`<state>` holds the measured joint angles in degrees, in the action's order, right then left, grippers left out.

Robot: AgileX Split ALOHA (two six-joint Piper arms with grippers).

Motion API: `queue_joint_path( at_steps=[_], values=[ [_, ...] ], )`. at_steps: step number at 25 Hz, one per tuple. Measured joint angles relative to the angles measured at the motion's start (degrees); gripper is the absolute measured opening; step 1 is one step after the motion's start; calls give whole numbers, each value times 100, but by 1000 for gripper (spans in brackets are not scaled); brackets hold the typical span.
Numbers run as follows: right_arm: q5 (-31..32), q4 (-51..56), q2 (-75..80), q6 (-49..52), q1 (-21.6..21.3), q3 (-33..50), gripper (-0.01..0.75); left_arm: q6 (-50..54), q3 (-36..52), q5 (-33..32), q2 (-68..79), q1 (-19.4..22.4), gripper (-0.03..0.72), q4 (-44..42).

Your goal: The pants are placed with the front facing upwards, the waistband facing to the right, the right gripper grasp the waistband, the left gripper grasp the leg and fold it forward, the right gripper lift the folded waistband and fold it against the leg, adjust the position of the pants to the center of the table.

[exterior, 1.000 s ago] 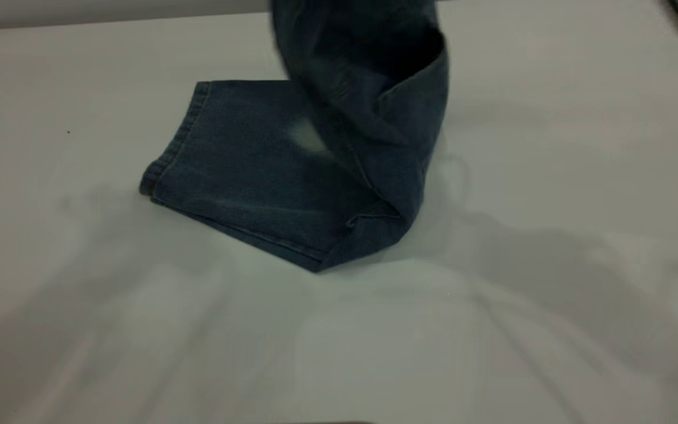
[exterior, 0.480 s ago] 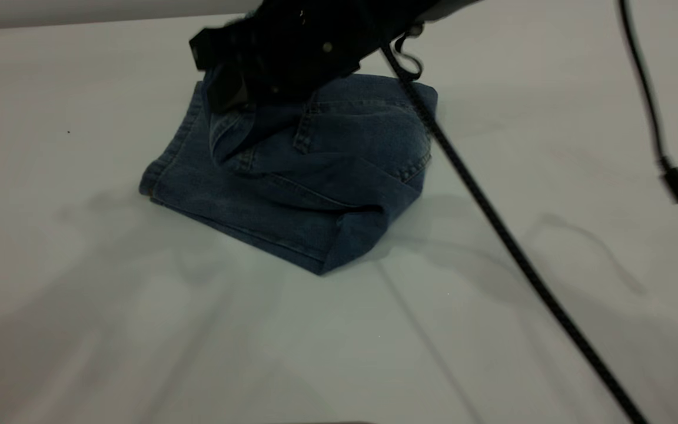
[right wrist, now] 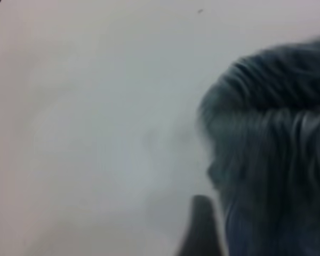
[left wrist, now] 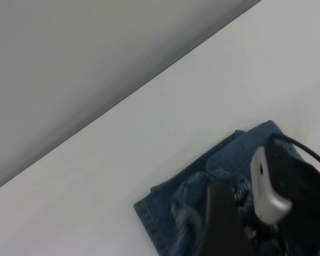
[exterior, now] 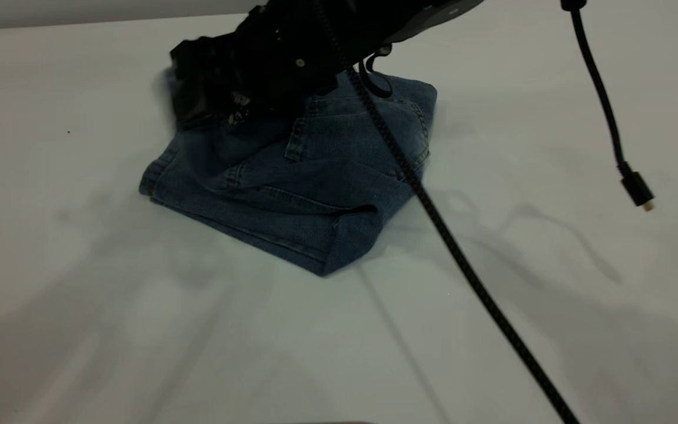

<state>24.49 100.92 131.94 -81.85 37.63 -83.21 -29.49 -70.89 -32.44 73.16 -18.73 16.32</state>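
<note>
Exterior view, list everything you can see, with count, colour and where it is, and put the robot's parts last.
pants: one, blue denim, folded into a bundle on the middle of the table, a square back pocket facing up.
waistband: one, darker blue, ruched, at the bundle's far left end under the claw.
table: one, white, under everything.
braided cable: one, black, running from the arm down to the near right edge of the view.
loose cable with plug: one, black, hanging at the right.
right claw: one, black, low over the bundle's far left corner.
left claw: not in view.
</note>
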Motion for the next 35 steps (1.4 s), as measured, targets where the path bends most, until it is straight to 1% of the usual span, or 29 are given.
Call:
queue_joint_path(
  at_steps=[2,3,4,6,9,11,13,16,19,21,23,25,27,29,32,35],
  values=[
    [30,-239,-111,63,99,0,598,0,0,0,0,0,440,0],
    [30,-365,-201,181,149,0,634,0,0,0,0,0,440,0],
    [20,-568,-291,357,203,-2,653,-5,0,20,-15,0,440,0],
    [-1,-1143,-512,849,308,-50,657,-24,0,90,-72,0,440,-11],
    [95,-2365,-643,2042,430,-349,615,-50,0,282,-265,0,440,-11],
    [280,-3384,-643,3173,503,-668,582,-55,0,341,-421,0,440,-11],
    [516,-4626,-643,4441,600,-999,568,-55,0,353,-549,0,440,-11],
    [899,-6445,-643,6660,734,-1532,561,-57,0,357,-734,0,440,-11],
    [1495,-8038,-591,8880,768,-2155,553,-57,0,377,-914,0,440,-11],
    [1969,-8715,-475,9914,762,-2548,545,-57,0,382,-974,0,440,-11],
    [2310,-9045,-310,10636,754,-2911,534,-57,0,382,-980,0,440,8],
    [2491,-9090,-123,11198,754,-3218,525,-46,0,343,-980,0,440,44],
    [2502,-8994,94,11774,754,-3414,519,-46,0,272,-980,0,440,65],
    [2437,-8861,303,12566,748,-3539,517,-41,0,202,-980,0,440,82],
    [2218,-8800,646,13643,730,-3556,516,-41,0,114,-980,0,440,169],
    [2168,-8806,1017,14405,645,-3556,516,-41,0,-68,-980,0,440,261]
  ],
)
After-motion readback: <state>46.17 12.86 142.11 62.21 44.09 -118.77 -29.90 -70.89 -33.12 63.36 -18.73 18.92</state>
